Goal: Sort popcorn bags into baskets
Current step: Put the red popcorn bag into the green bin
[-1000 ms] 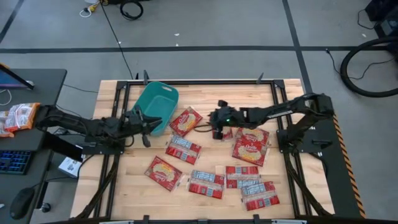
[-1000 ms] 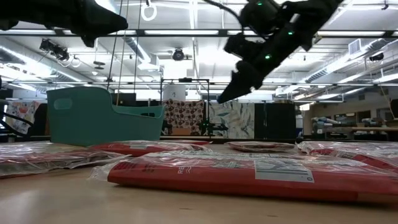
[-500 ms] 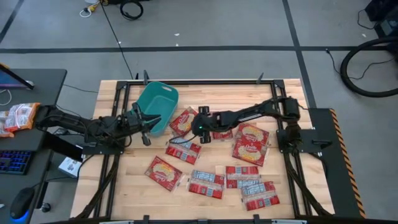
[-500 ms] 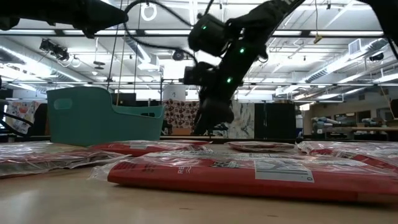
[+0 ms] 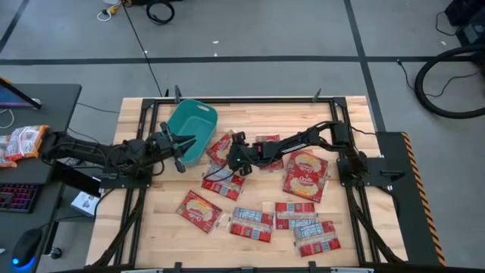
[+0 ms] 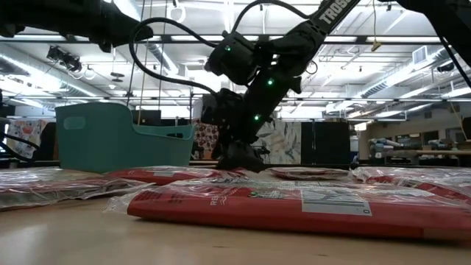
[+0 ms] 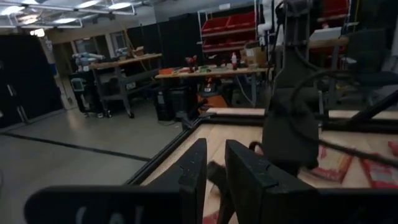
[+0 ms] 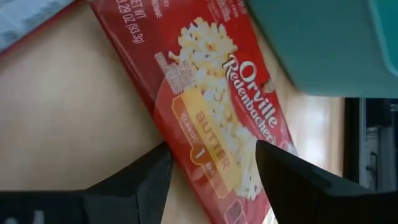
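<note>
1. Left end effector point(image 5: 180, 146) is hovering at left of centre in the high view, beside the teal basket point(image 5: 192, 129); fingers point(image 7: 193, 171) nearly together, holding nothing.
2. Right end effector point(image 5: 232, 157) is reaching to frame centre, fingers point(image 8: 155, 177) spread wide, straddling a red popcorn bag point(image 8: 214, 118) lying just beside the basket.
3. Remaining popcorn bags point(image 5: 306, 176) are lying scattered on the desk point(image 5: 258, 117), centre to lower right.

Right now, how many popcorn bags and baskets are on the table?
Red popcorn bags: at least 9 (some overlap, and the arm hides part of one)
Teal basket: 1
Total: at least 10
</note>
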